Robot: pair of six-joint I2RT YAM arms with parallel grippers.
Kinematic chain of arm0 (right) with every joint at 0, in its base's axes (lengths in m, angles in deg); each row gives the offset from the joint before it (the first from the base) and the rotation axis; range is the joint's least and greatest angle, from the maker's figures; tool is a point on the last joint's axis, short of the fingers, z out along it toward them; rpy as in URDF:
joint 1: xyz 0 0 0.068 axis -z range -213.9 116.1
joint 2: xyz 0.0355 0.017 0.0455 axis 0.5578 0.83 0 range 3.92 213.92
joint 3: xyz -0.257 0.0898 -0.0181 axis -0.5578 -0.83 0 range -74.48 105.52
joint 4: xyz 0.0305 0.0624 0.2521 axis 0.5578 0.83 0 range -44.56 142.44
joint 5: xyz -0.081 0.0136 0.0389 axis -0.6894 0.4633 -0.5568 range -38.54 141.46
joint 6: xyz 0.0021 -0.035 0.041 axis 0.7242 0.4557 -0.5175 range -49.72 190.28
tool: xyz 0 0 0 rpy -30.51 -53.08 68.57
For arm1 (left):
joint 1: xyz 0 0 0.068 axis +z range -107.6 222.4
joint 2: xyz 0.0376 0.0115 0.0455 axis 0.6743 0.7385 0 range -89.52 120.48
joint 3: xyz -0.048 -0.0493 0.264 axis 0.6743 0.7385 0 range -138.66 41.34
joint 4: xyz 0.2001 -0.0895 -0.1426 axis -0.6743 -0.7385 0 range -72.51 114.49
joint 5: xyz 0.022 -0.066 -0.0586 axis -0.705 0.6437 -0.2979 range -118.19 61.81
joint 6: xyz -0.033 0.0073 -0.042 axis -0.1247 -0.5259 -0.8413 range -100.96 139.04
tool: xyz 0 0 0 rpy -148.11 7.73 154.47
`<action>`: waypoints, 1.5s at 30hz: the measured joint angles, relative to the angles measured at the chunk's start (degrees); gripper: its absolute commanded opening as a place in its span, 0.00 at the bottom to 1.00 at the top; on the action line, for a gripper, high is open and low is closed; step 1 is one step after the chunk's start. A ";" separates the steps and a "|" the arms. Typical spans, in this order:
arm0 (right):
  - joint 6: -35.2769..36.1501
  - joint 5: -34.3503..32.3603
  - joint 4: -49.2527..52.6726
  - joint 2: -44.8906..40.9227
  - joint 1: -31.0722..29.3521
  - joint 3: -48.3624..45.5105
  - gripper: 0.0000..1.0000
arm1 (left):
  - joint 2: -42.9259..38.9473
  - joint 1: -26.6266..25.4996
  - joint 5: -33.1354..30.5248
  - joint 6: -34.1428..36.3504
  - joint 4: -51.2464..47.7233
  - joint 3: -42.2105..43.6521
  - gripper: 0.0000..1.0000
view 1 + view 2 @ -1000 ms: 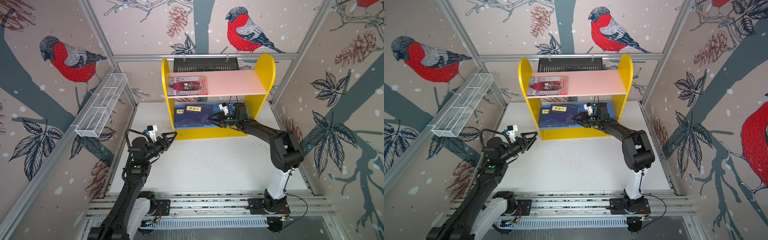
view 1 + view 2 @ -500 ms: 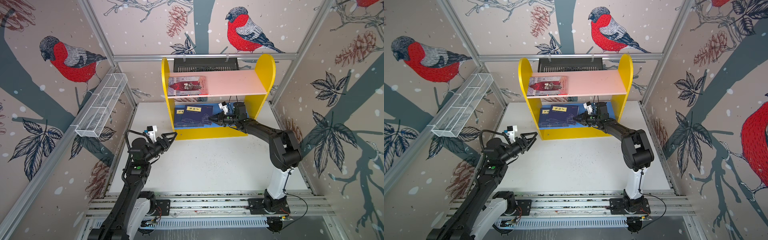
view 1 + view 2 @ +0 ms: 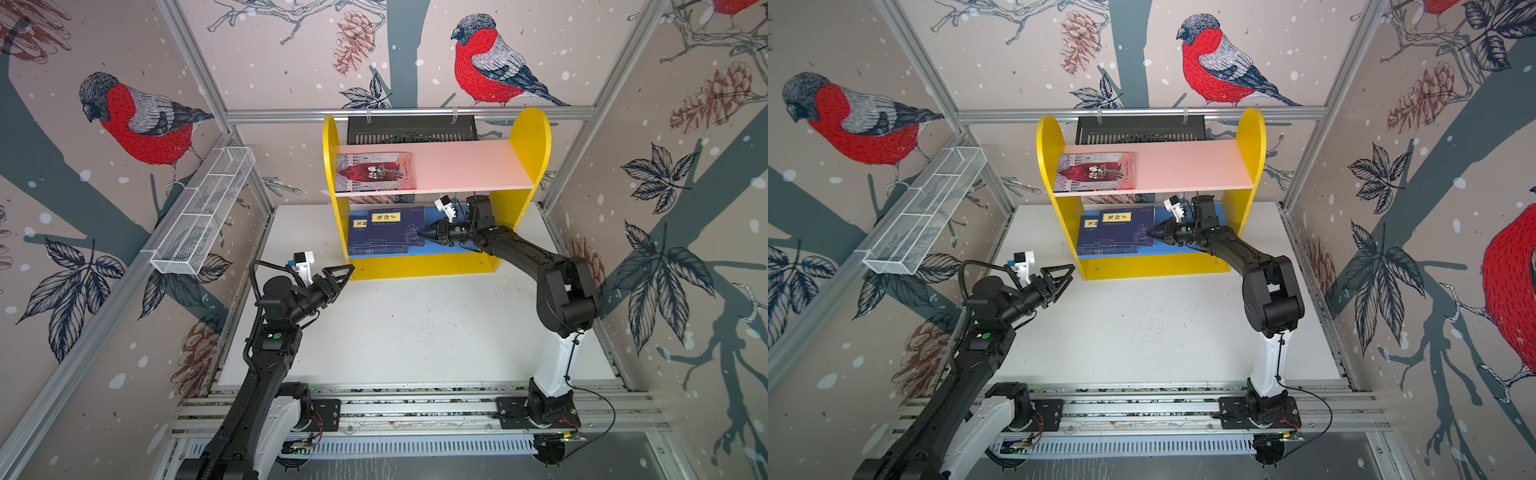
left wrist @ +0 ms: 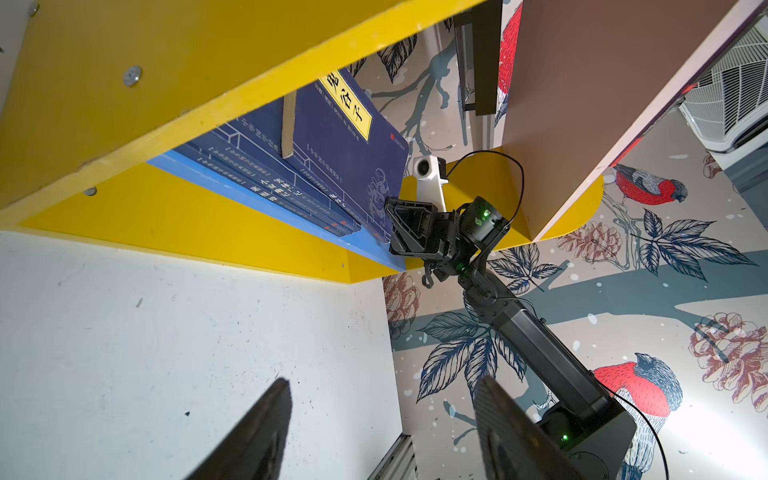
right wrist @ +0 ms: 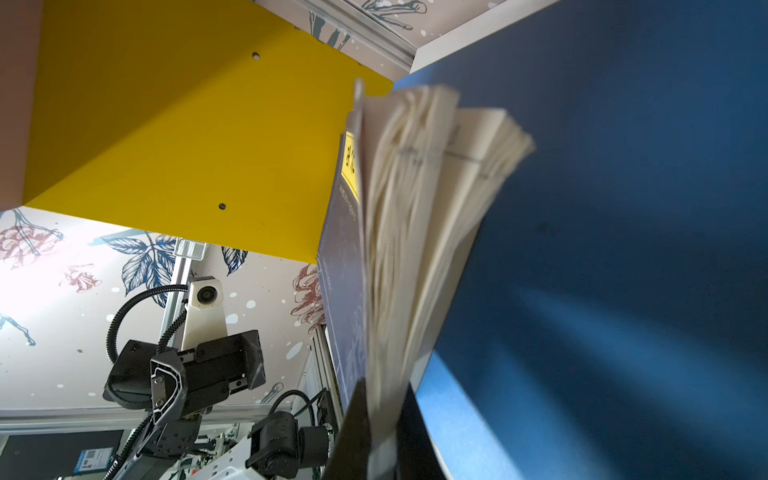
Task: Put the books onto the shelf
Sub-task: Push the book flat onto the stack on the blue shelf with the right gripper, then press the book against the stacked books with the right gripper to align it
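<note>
The shelf (image 3: 528, 137) (image 3: 1252, 137) stands at the back of the table. A grey-lilac book (image 3: 376, 171) (image 3: 1094, 171) lies flat on its pink upper board. Navy books (image 3: 386, 232) (image 3: 1117, 232) lie stacked on the blue lower board. My right gripper (image 3: 422, 235) (image 3: 1150, 234) (image 5: 384, 386) reaches into the lower tier and is shut on the right edge of the top navy book (image 5: 415, 208), whose pages fan out; the left wrist view shows that edge raised a little. My left gripper (image 3: 343, 274) (image 3: 1065, 272) (image 4: 382, 380) hangs open and empty by the shelf's front left corner.
A white wire basket (image 3: 203, 212) hangs on the left wall. A black slotted tray (image 3: 411, 129) hangs behind the shelf. The white table (image 3: 415, 332) stretches in front of the shelf, with the arms' rail (image 3: 395, 409) along its near edge.
The right gripper's jaws have closed on the top navy book's edge. The left arm has stayed where it was.
</note>
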 measured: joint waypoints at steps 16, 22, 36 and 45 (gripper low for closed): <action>4.24 1.60 6.51 4.07 -0.87 5.95 0.02 | -0.79 0.04 -0.02 0.00 -0.04 0.15 0.71; 4.44 1.68 7.72 5.05 -1.36 7.54 0.11 | -0.90 0.04 -0.04 0.00 -0.07 0.24 0.71; 2.32 -2.43 5.66 1.57 -0.74 2.78 0.41 | -1.38 0.04 -0.09 0.00 -0.15 0.68 0.71; -0.52 -4.04 1.31 -3.56 -0.85 -3.63 0.39 | -1.57 0.04 -0.22 -0.02 -0.09 1.38 0.72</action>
